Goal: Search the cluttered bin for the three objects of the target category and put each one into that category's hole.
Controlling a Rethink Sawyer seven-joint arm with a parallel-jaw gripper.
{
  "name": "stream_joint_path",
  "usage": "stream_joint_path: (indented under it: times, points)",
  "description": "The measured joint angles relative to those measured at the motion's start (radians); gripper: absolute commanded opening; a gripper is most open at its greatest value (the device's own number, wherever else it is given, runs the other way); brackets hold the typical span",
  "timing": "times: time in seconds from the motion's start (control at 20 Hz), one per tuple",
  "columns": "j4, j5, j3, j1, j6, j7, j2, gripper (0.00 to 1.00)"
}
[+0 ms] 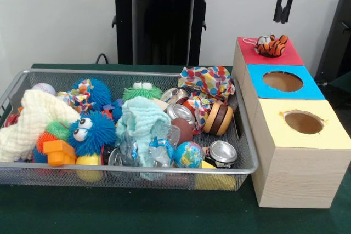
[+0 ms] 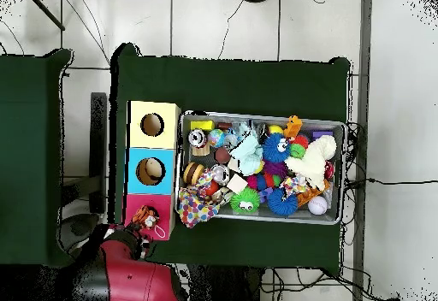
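Hanging high above the red-topped box (image 1: pixel 269 53), the gripper (image 1: pixel 283 10) holds nothing; its two dark fingers sit close together, nearly touching, with clear air between them and the box. On the red top an orange-and-black striped toy (image 1: pixel 272 45) lies over where the hole would be, so the hole itself is hidden in both views.

The three boxes stand in a row, touching, just beside the wire bin's (image 1: pixel 248 135) short end: red top nearest the robot, then blue top (image 1: pixel 312 89), then yellow top (image 1: pixel 329 130). The blue and yellow holes are open.

The bin is filled rim to rim. A spotted cloth (image 1: pixel 211 80) drapes over the corner nearest the red box. A crushed can (image 1: pixel 220 153) and a globe ball (image 1: pixel 188 154) lie by the front rim; a blue spiky ball with eyes (image 1: pixel 90 131) and a cream cloth (image 1: pixel 33 121) fill the far end.

Open green table (image 1: pixel 137 212) runs along the bin's front side.

No readable writing on anything.
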Motion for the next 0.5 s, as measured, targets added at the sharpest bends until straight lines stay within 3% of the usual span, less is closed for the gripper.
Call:
stream_joint_path:
  times: [0.5]
  points:
    - [0.004, 0.000, 0.003, -0.016, -0.062, 0.000, 0.056, 0.00]
